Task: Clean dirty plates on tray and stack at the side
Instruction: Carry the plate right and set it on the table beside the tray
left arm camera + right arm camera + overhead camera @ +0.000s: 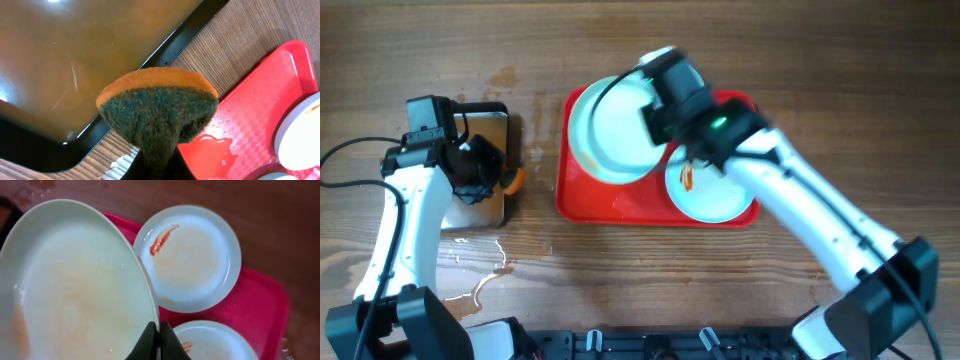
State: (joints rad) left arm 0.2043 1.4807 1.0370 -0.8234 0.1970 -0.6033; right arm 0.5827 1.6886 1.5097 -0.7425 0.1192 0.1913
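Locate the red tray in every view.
Overhead: the red tray sits centre, under the plates.
Left wrist: right side, wet, behind the sponge.
Right wrist: lower right, beneath plates.
Shared landmark: the wooden table around it.

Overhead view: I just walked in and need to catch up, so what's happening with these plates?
The right tool is shut on the rim of one plate, holding it tilted above the red tray. It shows a faint orange film. A second plate and a third plate lie on the tray, each with a red sauce smear. The left tool grips an orange-and-green sponge by the black-rimmed pan, apart from the held plate. Nothing is stacked at the side yet.
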